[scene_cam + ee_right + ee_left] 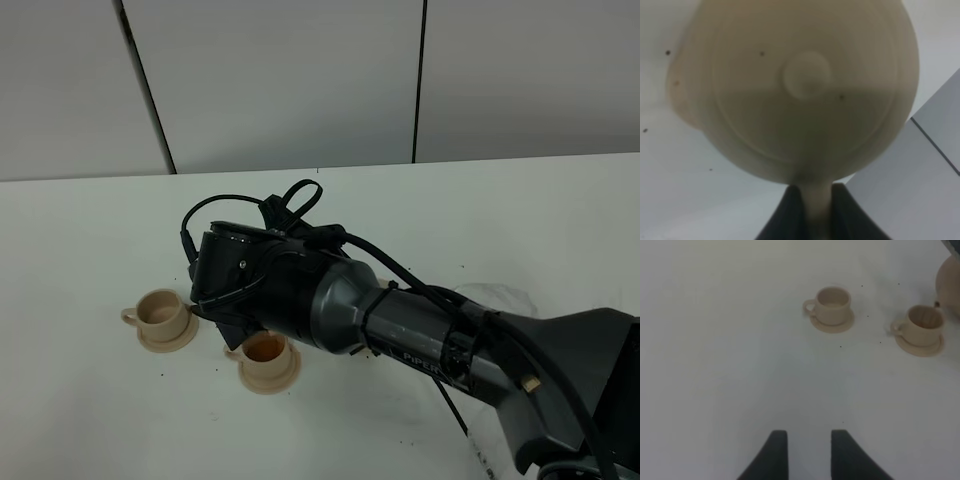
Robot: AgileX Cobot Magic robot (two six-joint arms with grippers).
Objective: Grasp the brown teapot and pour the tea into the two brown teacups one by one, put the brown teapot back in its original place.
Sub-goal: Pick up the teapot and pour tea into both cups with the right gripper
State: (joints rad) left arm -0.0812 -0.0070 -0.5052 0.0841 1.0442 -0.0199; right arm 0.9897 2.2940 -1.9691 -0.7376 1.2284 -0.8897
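Note:
The brown teapot [805, 90] fills the right wrist view, its knobbed lid facing the camera. My right gripper [815, 202] is shut on its loop handle. In the exterior high view my right arm [270, 285] reaches across to the left and hides the teapot. Two brown teacups stand on small saucers: the left cup [160, 316] looks empty, and the right cup [265, 352] holds brown tea. Both cups show in the left wrist view [832, 305] [922, 326], with the teapot's edge [951, 285] beside the second. My left gripper [809, 452] is open and empty over bare table. The original place is hidden.
The white table [100, 420] ends at a grey panelled wall [300, 80] behind. Black cables [290, 205] loop above my right wrist. A faint translucent patch [495, 295] lies on the table beside the right arm.

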